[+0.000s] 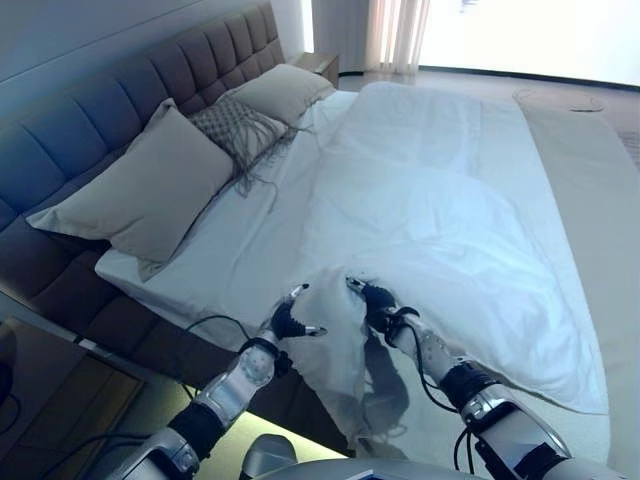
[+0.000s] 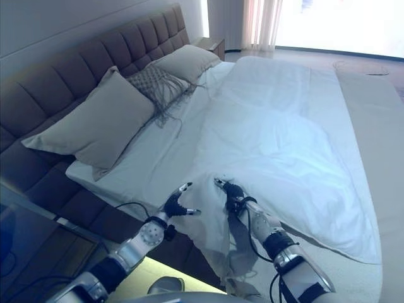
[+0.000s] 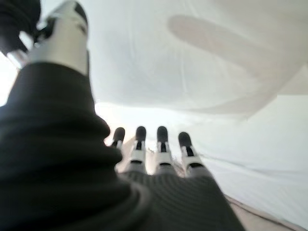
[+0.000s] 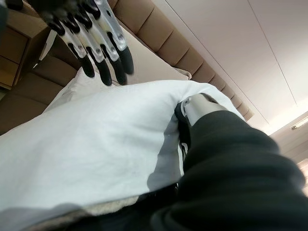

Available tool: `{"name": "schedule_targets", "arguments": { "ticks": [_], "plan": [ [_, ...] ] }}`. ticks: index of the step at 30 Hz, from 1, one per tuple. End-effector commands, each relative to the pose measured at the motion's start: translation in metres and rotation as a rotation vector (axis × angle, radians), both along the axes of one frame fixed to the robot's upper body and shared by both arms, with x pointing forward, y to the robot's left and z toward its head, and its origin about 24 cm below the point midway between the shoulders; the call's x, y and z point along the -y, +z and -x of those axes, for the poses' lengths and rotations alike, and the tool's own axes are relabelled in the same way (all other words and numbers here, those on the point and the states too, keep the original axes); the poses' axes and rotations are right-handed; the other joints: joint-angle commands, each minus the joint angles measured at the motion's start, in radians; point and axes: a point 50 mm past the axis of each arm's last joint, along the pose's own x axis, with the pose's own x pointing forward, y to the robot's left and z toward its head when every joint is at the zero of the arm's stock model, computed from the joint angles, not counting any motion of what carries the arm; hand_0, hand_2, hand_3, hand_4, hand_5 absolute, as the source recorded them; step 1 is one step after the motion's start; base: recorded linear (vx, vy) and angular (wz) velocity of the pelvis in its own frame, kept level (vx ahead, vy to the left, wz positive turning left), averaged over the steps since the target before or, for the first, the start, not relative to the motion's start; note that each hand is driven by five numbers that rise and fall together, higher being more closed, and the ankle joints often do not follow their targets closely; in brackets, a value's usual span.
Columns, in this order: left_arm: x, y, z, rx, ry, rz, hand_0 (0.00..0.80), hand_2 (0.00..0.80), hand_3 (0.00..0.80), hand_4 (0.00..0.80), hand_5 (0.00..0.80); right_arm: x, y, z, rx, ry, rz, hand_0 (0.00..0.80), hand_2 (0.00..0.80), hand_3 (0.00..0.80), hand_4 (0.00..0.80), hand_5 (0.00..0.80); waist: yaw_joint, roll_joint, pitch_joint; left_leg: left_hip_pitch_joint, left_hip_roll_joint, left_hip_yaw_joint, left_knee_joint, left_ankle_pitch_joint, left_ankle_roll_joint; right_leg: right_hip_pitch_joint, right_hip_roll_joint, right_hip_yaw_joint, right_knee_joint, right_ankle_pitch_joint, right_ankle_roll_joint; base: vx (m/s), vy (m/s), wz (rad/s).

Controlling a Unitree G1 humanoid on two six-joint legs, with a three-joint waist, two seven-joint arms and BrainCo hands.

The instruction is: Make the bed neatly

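A white duvet (image 1: 430,200) lies rumpled over the bed, drawn back from the pillows so the sheet (image 1: 250,230) shows. Its near corner (image 1: 335,300) is bunched and raised at the bed's side edge, between my two hands. My left hand (image 1: 288,322) is just left of that corner, open, with its straight fingers (image 3: 159,144) against the white cloth. My right hand (image 1: 380,305) is on the corner's right side, and the cloth drapes over it (image 4: 198,107). The left hand (image 4: 91,43) also shows across the fold in the right wrist view.
Two beige pillows (image 1: 140,190) (image 1: 280,90) and a patterned fringed cushion (image 1: 240,125) lean on the padded headboard (image 1: 90,110). A nightstand (image 1: 320,65) stands at the far end by the curtain (image 1: 395,30). A dark bedside surface (image 1: 40,370) is at my near left.
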Motion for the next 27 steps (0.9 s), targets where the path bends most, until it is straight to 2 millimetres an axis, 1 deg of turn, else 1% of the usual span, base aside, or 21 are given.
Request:
{"name": "schedule_targets", "arguments": {
  "ticks": [1, 4, 5, 6, 7, 11, 15, 17, 20, 22, 27],
  "plan": [
    [0.022, 0.051, -0.027, 0.31, -0.149, -0.093, 0.0, 0.0, 0.0, 0.0, 0.0, -0.046, 0.08, -0.034, 0.283, 0.055, -0.244, 0.8, 0.8, 0.8, 0.8, 0.8, 0.031, -0.08, 0.047, 0.028, 0.115, -0.042, 0.069, -0.026, -0.028, 0.114, -0.101, -0.049, -0.454, 0.529, 0.128, 0.043, -0.123, 0.0],
    [0.035, 0.061, -0.022, 0.48, -0.282, -0.233, 0.0, 0.0, 0.0, 0.0, 0.0, -0.046, 0.08, -0.033, 0.274, 0.046, -0.273, 0.8, 0.8, 0.8, 0.8, 0.8, 0.033, -0.085, 0.053, 0.031, 0.124, -0.046, 0.071, -0.029, -0.029, 0.117, -0.095, -0.054, -0.459, 0.531, 0.128, 0.034, -0.107, 0.01],
    [0.038, 0.064, -0.021, 0.522, -0.321, -0.286, 0.0, 0.0, 0.0, 0.0, 0.0, -0.045, 0.08, -0.033, 0.275, 0.048, -0.282, 0.8, 0.8, 0.8, 0.8, 0.8, 0.032, -0.087, 0.055, 0.028, 0.126, -0.047, 0.072, -0.027, -0.03, 0.115, -0.094, -0.055, -0.462, 0.534, 0.128, 0.014, -0.1, 0.03],
    [0.038, 0.064, -0.021, 0.526, -0.334, -0.314, 0.0, 0.0, 0.0, 0.0, 0.0, -0.045, 0.081, -0.033, 0.278, 0.049, -0.287, 0.8, 0.8, 0.8, 0.8, 0.8, 0.031, -0.087, 0.056, 0.027, 0.129, -0.048, 0.072, -0.026, -0.03, 0.114, -0.092, -0.056, -0.463, 0.535, 0.128, 0.001, -0.086, 0.04],
    [0.037, 0.062, -0.021, 0.503, -0.335, -0.334, 0.0, 0.0, 0.0, 0.0, 0.0, -0.045, 0.083, -0.034, 0.284, 0.051, -0.288, 0.8, 0.8, 0.8, 0.8, 0.8, 0.029, -0.087, 0.058, 0.025, 0.131, -0.048, 0.073, -0.025, -0.032, 0.112, -0.091, -0.057, -0.464, 0.535, 0.128, -0.004, -0.068, 0.03],
    [0.027, 0.042, -0.023, 0.295, -0.219, -0.333, 0.0, 0.0, 0.0, 0.0, 0.0, -0.046, 0.09, -0.038, 0.303, 0.051, -0.29, 0.8, 0.8, 0.8, 0.8, 0.8, 0.025, -0.083, 0.067, 0.016, 0.14, -0.052, 0.077, -0.017, -0.039, 0.108, -0.084, -0.055, -0.463, 0.535, 0.128, -0.004, -0.049, -0.01],
    [0.025, 0.031, -0.021, 0.174, -0.101, -0.276, 0.0, 0.0, 0.0, 0.0, 0.0, -0.048, 0.098, -0.041, 0.317, 0.028, -0.29, 0.8, 0.8, 0.8, 0.8, 0.8, 0.027, -0.084, 0.079, 0.004, 0.147, -0.063, 0.083, -0.011, -0.046, 0.098, -0.092, -0.062, -0.453, 0.541, 0.128, 0.003, -0.048, -0.01],
    [0.024, 0.028, -0.02, 0.124, -0.038, -0.231, 0.0, 0.0, 0.0, 0.0, 0.0, -0.047, 0.101, -0.044, 0.316, 0.014, -0.299, 0.8, 0.8, 0.8, 0.8, 0.8, 0.031, -0.083, 0.087, -0.006, 0.151, -0.071, 0.093, -0.009, -0.05, 0.091, -0.095, -0.067, -0.447, 0.541, 0.128, -0.002, -0.04, 0.0],
    [0.022, 0.024, -0.021, 0.081, 0.04, -0.178, 0.0, 0.0, 0.0, 0.0, 0.0, -0.048, 0.107, -0.046, 0.329, 0.01, -0.3, 0.8, 0.8, 0.8, 0.8, 0.8, 0.03, -0.081, 0.098, -0.022, 0.159, -0.066, 0.103, -0.004, -0.055, 0.084, -0.098, -0.076, -0.445, 0.544, 0.128, -0.031, -0.04, 0.04],
    [0.021, 0.023, -0.025, 0.049, 0.102, -0.131, 0.0, 0.0, 0.0, 0.0, 0.0, -0.052, 0.113, -0.048, 0.345, 0.009, -0.3, 0.8, 0.8, 0.8, 0.8, 0.8, 0.031, -0.086, 0.106, -0.037, 0.164, -0.063, 0.108, 0.002, -0.059, 0.076, -0.096, -0.08, -0.449, 0.549, 0.128, -0.039, -0.056, 0.1],
    [0.018, 0.02, -0.029, -0.013, 0.187, -0.065, 0.0, 0.0, 0.0, 0.0, 0.0, -0.056, 0.123, -0.052, 0.363, 0.003, -0.308, 0.8, 0.8, 0.8, 0.8, 0.8, 0.027, -0.094, 0.122, -0.061, 0.171, -0.062, 0.116, 0.008, -0.06, 0.058, -0.091, -0.074, -0.448, 0.551, 0.128, -0.031, -0.042, 0.06]
  ]
}}
